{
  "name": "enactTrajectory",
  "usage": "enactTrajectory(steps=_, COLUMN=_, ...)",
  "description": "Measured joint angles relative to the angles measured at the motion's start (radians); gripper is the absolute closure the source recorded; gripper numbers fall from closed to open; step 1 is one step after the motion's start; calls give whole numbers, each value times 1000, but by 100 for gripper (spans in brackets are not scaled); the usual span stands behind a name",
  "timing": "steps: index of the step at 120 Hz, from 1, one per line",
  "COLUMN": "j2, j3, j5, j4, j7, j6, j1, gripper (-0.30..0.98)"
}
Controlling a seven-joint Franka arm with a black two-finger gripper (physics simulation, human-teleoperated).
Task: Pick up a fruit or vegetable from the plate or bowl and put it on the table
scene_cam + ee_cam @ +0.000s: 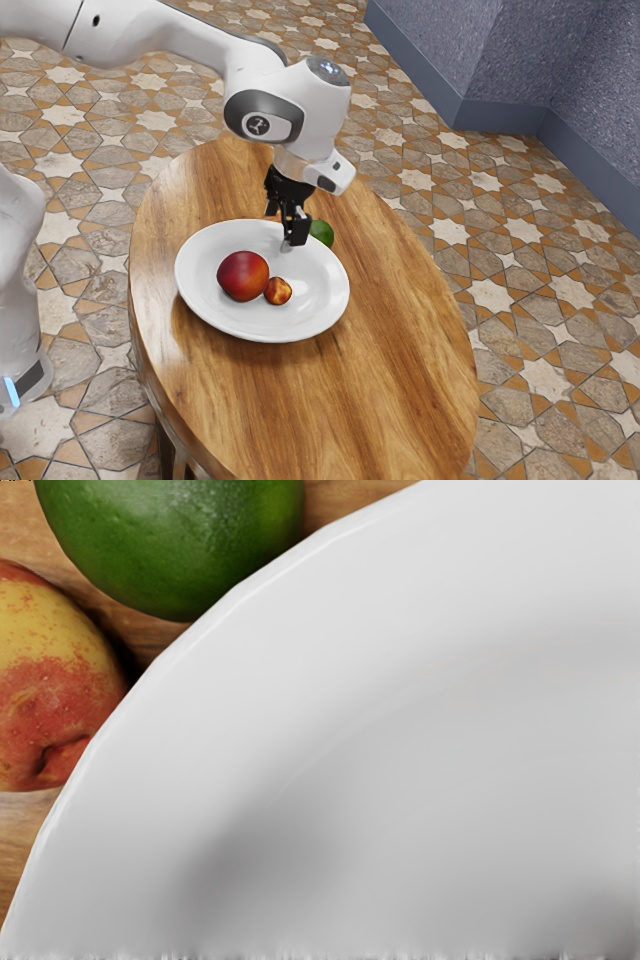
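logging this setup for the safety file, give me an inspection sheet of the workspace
surface: wooden table, grain visible
job's things: white plate holding a large red fruit and a small orange-red fruit, side by side
clutter: green fruit and yellow-red fruit on the table, beside the plate
gripper: over the plate, near its rim by the green fruit
cables: nothing seen
surroundings: patterned tile floor, blue-grey wall
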State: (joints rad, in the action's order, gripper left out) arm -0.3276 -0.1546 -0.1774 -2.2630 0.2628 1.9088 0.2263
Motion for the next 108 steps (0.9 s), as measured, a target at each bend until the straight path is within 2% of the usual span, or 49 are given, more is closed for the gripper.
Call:
enactTrajectory(steps=32, j2=0, j3=61, j5=16, j4=0, j7=2, j6=3, j1=2, gripper=0)
enactTrajectory(steps=108, j2=1, j3=126, j5=40, j4=5, j7=44, j6=15, j1=5, gripper=0)
